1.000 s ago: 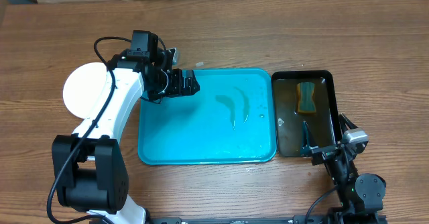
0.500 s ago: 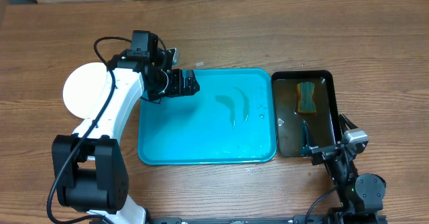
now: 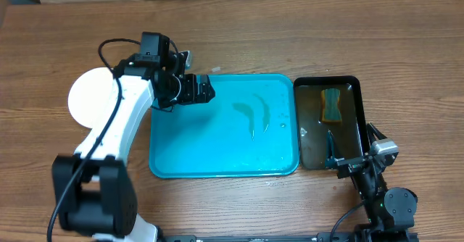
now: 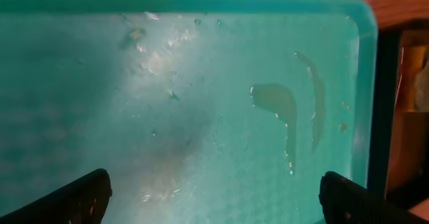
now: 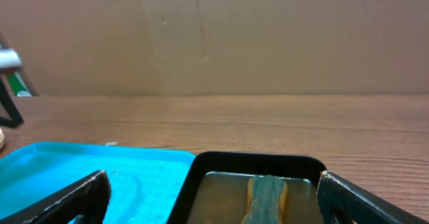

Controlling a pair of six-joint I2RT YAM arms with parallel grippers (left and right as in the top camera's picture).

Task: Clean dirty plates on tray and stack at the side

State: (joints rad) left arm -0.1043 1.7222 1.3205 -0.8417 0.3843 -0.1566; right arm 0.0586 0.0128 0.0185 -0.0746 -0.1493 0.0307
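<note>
Though partly under the arm (image 3: 119, 119), white plate (image 3: 85, 97) (any beneath unseen); left tool (image 4: 214, 204), right tool (image 5: 211, 198) both released

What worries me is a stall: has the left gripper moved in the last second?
Yes, slightly: the left gripper has edged upward.

No text, label or number can be read anywhere.
</note>
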